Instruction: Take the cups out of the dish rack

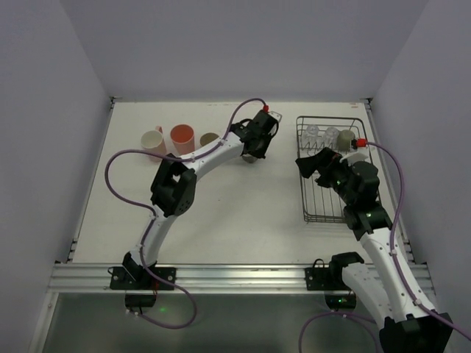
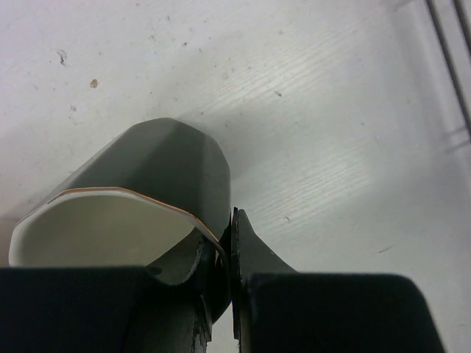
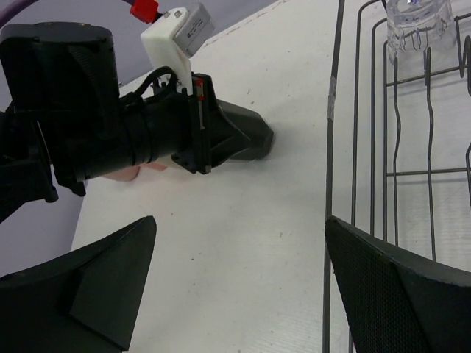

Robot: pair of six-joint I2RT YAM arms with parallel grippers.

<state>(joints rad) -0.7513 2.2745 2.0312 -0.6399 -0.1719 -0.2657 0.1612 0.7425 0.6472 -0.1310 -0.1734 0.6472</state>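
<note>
At the far middle of the white tabletop [image 1: 243, 213], the left gripper [image 2: 224, 254] is clamped on the wall of a black faceted mug with a cream interior [image 2: 154, 169]. One finger is inside the rim and the other against the outer face. This mug is mouth-up with its base at table level; whether it bears on the surface cannot be told. It lies outside the rack, between the row of cups and the rack's left edge. To its left, three cups stand upright on the table in a close row: a pale pink mug [image 1: 153, 142], a salmon-pink tumbler [image 1: 182, 138] and a beige cup [image 1: 209, 139]. The beige cup is just beside the left arm. On the right side of the table sits the rectangular dark wire dish rack [image 1: 306, 195]. At its far end stand two clear glasses [image 1: 314, 134] and, to their right, a small olive-grey mug [image 1: 347, 138]. The right gripper [image 3: 241, 220] hovers over the rack's left edge, jaws spread wide, holding nothing. The near part of the rack holds no cups.
</note>
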